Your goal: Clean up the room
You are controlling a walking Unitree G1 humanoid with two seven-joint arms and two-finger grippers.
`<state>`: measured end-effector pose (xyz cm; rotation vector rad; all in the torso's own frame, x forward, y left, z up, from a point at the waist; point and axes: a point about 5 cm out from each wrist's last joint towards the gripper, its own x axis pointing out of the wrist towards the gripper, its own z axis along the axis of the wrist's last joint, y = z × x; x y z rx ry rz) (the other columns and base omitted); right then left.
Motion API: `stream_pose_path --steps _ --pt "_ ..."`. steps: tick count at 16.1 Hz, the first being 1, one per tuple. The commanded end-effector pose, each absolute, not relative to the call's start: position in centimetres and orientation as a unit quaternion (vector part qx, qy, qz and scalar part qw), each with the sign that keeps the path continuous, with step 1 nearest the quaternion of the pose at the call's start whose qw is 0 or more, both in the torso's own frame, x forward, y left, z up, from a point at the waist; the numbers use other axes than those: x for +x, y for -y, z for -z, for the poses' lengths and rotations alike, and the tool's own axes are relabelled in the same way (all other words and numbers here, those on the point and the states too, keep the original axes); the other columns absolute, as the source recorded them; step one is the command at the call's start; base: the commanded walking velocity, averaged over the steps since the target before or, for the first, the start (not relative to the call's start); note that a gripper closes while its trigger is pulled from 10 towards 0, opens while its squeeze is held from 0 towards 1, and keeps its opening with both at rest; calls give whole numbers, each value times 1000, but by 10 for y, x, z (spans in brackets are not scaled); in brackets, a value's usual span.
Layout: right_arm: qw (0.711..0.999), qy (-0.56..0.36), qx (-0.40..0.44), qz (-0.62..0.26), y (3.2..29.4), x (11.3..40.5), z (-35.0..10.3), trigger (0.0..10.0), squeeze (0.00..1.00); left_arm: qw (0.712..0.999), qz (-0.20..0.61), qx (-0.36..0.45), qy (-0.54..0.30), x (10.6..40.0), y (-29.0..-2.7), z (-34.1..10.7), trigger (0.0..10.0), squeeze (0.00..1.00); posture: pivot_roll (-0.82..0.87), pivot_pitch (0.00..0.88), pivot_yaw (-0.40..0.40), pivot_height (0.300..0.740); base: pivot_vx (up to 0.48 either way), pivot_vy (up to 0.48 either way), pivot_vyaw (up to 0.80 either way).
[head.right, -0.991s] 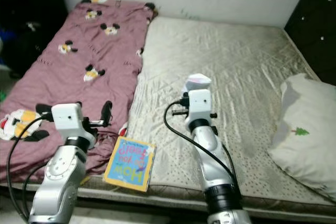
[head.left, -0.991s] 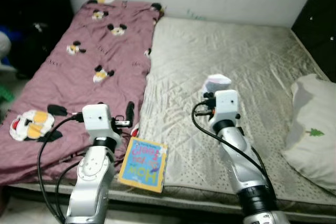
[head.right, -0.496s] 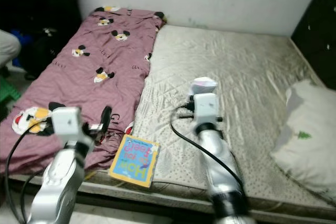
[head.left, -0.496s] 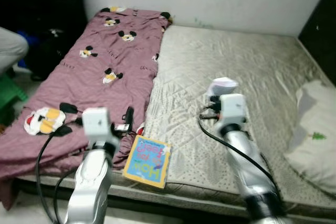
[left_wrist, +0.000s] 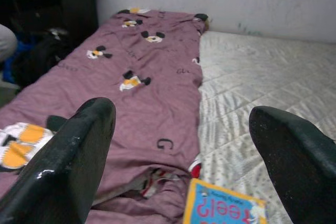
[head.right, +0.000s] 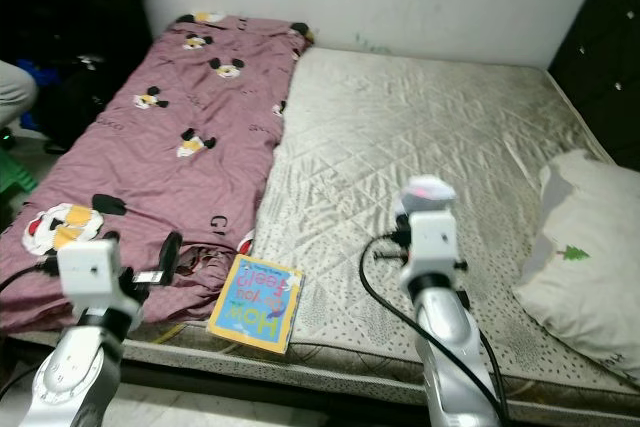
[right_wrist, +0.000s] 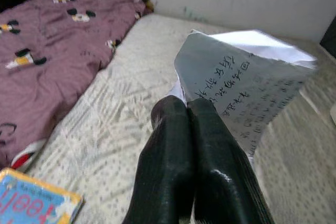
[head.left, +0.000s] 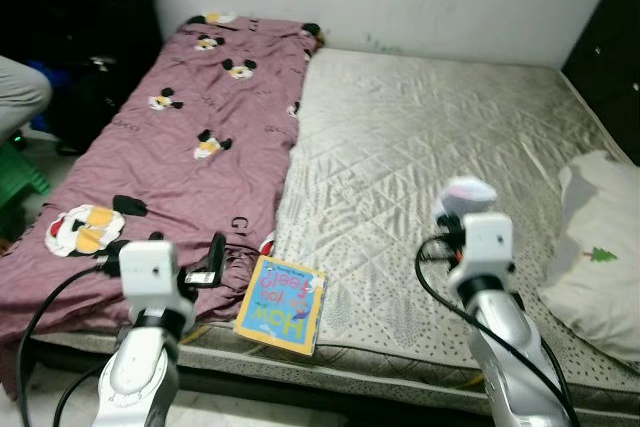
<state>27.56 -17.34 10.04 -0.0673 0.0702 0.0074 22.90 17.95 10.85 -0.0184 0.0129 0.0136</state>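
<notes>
**Right gripper pinches handwritten paper above the bed**

Right now the right gripper (right_wrist: 191, 114) has its two black fingers pressed together on a folded white sheet of paper with handwritten lines (right_wrist: 241, 77), held up over the pale quilted mattress (head.left: 420, 147). Seen from the head camera, that paper (head.left: 467, 192) sits at the lower right of centre, just above the silver right arm.

Lower left in the frame, the left gripper (left_wrist: 186, 145) stands spread wide with nothing between its fingers, near the front edge of the bed. It hovers over a mauve bedsheet printed with cartoon mouse figures (head.left: 190, 137), which covers the left side of the bed. A square children's book with a blue and yellow cover (head.left: 281, 305) lies flat at the bottom centre, at the mattress's front edge, just beside the bunched edge of the mauve sheet.

A white pillow with a small green tree motif (head.left: 595, 257) rests at the right edge of the frame.
</notes>
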Motion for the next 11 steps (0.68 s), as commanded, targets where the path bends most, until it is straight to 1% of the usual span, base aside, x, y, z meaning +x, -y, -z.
stream_pose_path --steps 1,3,4,6,8,11 --pt "999 -27 -33 4 177 275 -107 10000 0 1000 -4 1 14 230 -179 -120 10000 0 71 25 -14 740 0 0 0" --pt "999 -24 -27 13 175 275 -109 10000 0 1000 -16 4 19 232 -184 -125 10000 0 87 24 8 740 0 0 0" --pt "999 -20 -23 12 172 273 -113 10000 0 1000 -14 9 22 230 -184 -128 10000 0 67 30 5 740 0 0 0" --pt "999 -30 -33 -3 170 272 -111 10000 0 1000 -1 3 11 228 -179 -118 10000 0 56 23 0 740 0 0 0" --pt "999 -30 -39 -9 170 275 -112 10000 0 1000 13 -3 16 233 -171 -119 10000 0 41 0 -2 740 0 0 -678" --pt "999 -27 -33 1 168 281 -114 10000 0 1000 22 -9 20 238 -164 -120 10000 0 39 0 0 740 80 0 -742"
